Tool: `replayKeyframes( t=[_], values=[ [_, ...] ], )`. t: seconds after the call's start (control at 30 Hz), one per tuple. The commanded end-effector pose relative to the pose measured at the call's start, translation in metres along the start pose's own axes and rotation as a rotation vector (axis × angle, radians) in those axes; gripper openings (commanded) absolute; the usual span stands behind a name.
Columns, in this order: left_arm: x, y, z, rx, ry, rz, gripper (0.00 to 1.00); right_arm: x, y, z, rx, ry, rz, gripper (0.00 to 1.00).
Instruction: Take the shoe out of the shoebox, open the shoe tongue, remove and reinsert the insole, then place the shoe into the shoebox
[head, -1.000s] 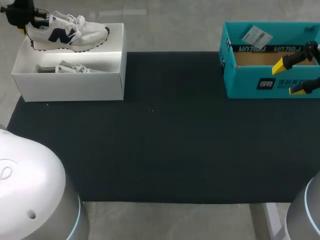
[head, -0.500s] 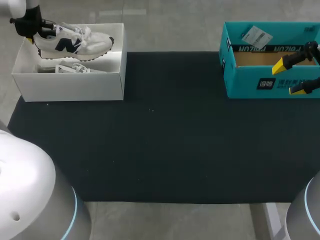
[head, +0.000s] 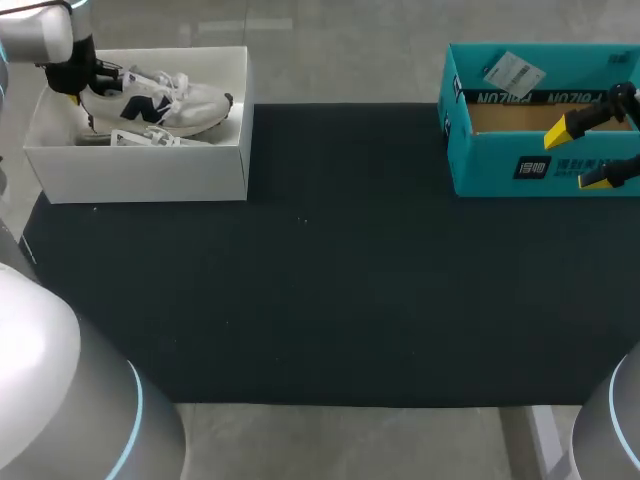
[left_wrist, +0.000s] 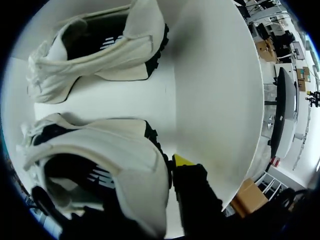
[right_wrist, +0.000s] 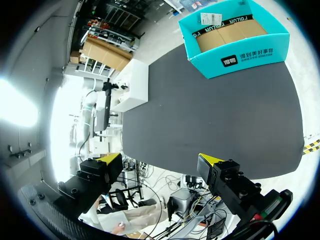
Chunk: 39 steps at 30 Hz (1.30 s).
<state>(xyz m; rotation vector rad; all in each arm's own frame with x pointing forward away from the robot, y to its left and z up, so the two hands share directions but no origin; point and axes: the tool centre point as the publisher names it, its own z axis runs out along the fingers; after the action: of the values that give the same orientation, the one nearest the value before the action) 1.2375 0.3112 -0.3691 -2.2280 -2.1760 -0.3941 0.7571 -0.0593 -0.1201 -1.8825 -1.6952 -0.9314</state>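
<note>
- A black mat (head: 340, 280) covers the table. A white shoebox (head: 140, 175) stands at its far left corner and a teal box (head: 500, 165) at its far right.
- The left gripper (head: 72, 82) hangs over the left end of the white shoebox. It is closed on the heel of the shoe (head: 165, 100).
- In the left wrist view one finger (left_wrist: 195, 200) presses the outside of the heel. The other is hidden, seemingly inside the shoe's opening.
- The shoe's long axis runs straight out from the gripper. Its heel is at the fingers and its toe points away along the box's long side, close to the far end wall.
- The shoe sits within the box's outline, sole down. I cannot tell whether the sole touches the box floor.
- A second shoe (head: 150, 139) stands upright on the box floor, just beside and below the held one. In the wrist view it is ahead of the fingers.
- The right gripper (head: 583, 153) hangs over the teal box with its fingers spread and nothing between them. It is well apart from the shoe.
- The left arm is plainly the nearer one, and the next move turns on it. Any travel should go up or down through the open top, keeping the toe off the end wall and the sole off the second shoe.
</note>
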Motion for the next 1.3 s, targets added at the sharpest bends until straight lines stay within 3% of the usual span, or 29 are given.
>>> replayKeyframes(
  t=[0.03,0.37,0.53,0.57,0.6,0.63,1.03,1.3],
  values=[
    [-0.002,0.015,0.026,0.044,-0.021,0.011,0.00,0.000,0.001,0.001,0.001,-0.003,0.002,1.00],
    [-0.011,0.013,0.057,0.104,-0.003,-0.010,0.00,0.000,0.001,0.001,0.001,-0.003,0.002,1.00],
    [-0.008,0.013,0.059,0.121,0.006,-0.020,0.02,0.000,0.001,0.001,0.001,-0.003,0.002,1.00],
    [-0.007,0.012,0.055,0.120,0.007,-0.011,0.35,0.000,0.001,0.001,0.001,-0.003,0.002,1.00],
    [-0.006,0.010,0.051,0.123,-0.001,-0.008,0.75,0.000,0.001,0.001,0.001,-0.003,0.002,1.00],
    [-0.004,0.010,0.047,0.123,-0.007,-0.006,1.00,0.000,0.001,0.001,0.001,-0.003,0.002,1.00],
    [0.002,-0.005,-0.022,0.144,-0.093,0.045,1.00,0.000,0.001,0.001,0.001,-0.003,0.002,1.00],
    [0.003,-0.030,-0.067,0.166,-0.121,0.058,1.00,0.000,0.001,0.001,0.001,-0.003,0.002,1.00]
  ],
)
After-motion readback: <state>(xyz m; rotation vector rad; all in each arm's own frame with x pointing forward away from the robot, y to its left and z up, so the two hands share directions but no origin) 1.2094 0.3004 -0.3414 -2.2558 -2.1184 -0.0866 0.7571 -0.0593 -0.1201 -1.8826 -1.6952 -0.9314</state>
